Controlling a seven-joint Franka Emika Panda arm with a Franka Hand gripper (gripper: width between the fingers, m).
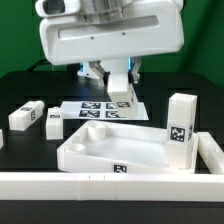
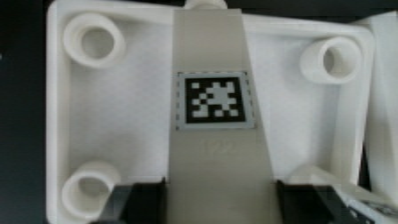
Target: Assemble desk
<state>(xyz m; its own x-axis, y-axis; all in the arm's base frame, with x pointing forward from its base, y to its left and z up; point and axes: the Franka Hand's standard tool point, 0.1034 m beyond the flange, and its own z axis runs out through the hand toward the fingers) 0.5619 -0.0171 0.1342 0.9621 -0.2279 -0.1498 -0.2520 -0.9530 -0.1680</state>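
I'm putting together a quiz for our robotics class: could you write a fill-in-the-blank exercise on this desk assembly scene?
1. The claw is shut on a white ____ bearing a square tag.
2. At a corner of the slab, another leg stands ____.
3. ____ more legs lie on the table, at the exterior view's left.
Missing words: leg; upright; two.
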